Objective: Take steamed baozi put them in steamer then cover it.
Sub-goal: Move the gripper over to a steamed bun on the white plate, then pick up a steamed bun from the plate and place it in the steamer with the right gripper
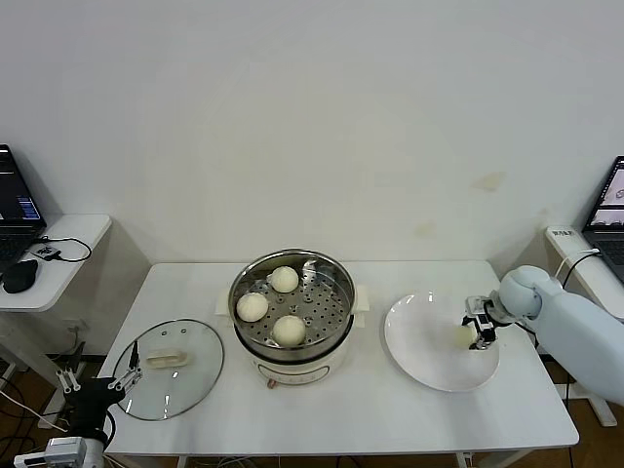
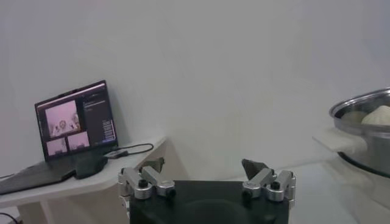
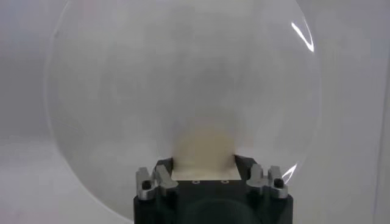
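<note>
Three baozi (image 1: 271, 304) already sit in the steamer (image 1: 292, 310); you are on the fourth bun (image 1: 465, 336), lying on the white plate (image 1: 424, 353) right of the steamer. Your right gripper (image 1: 479, 330) is closing its fingers around that bun. Next, lift it clear and carry it to the steamer's free spot. Your left gripper (image 2: 207, 176) waits spread wide beside the cover (image 1: 171, 368), left of the steamer.

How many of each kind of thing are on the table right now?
Baozi: 4, three in the steamer, one on the plate
Steamer: 1
Glass lid: 1
White plate: 1
Total: 7
</note>
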Available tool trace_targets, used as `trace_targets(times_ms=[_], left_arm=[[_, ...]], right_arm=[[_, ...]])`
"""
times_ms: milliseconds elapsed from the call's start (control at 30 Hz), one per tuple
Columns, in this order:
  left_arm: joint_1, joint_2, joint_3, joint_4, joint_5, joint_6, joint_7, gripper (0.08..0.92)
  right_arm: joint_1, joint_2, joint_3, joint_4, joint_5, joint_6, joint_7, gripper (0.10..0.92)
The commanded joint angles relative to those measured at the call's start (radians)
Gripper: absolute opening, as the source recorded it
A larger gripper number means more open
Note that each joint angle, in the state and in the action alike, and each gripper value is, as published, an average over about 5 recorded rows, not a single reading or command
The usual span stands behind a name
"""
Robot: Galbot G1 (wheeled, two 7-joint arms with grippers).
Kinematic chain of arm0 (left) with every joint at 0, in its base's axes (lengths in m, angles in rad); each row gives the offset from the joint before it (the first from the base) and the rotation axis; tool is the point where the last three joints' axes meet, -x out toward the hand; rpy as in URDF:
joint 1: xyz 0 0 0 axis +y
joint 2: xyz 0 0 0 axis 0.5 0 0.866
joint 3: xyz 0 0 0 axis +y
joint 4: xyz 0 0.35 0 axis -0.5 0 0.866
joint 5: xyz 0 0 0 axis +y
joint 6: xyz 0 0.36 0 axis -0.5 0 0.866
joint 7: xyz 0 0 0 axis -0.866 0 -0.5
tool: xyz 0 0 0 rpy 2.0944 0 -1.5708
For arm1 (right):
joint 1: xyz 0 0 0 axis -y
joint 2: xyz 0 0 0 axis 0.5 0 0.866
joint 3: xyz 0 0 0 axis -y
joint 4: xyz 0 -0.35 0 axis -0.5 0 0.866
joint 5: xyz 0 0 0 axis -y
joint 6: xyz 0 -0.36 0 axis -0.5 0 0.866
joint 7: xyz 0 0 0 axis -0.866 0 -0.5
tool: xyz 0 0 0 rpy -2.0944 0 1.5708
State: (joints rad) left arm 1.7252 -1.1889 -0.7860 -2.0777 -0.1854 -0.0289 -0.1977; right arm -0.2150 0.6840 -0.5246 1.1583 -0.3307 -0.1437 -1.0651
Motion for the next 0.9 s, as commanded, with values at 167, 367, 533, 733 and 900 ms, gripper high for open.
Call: trace_targets(times_ms=[167,367,533,733,900], left_arm=[[-0.004,0.002,0.0,-0.003,-0.001,0.001,0.0,0.823],[-0.014,0.005,0.006,-0.007,-0.003,0.002,0.001,0.823],[-0.022,0.01,0.014,-0.007,-0.003,0.003,0.002,0.823],[-0.028,0.014,0.018,-0.007,-0.007,0.001,0.0,0.823],[-0.033,0.012,0.023,-0.005,-0.003,-0.004,-0.002,0.823]], right_arm=[[0.182,-0.109,-0.151,0.146,0.129,-0.049,-0.041,0.552],[0.463,-0.152,-0.346,0.272,0.276,-0.107,-0.047,0.547],[0.734,-0.107,-0.556,0.342,0.446,-0.164,-0.021,0.551],[0.905,0.038,-0.678,0.395,0.631,-0.262,0.05,0.557],[0.924,0.164,-0.717,0.408,0.739,-0.338,0.121,0.56]])
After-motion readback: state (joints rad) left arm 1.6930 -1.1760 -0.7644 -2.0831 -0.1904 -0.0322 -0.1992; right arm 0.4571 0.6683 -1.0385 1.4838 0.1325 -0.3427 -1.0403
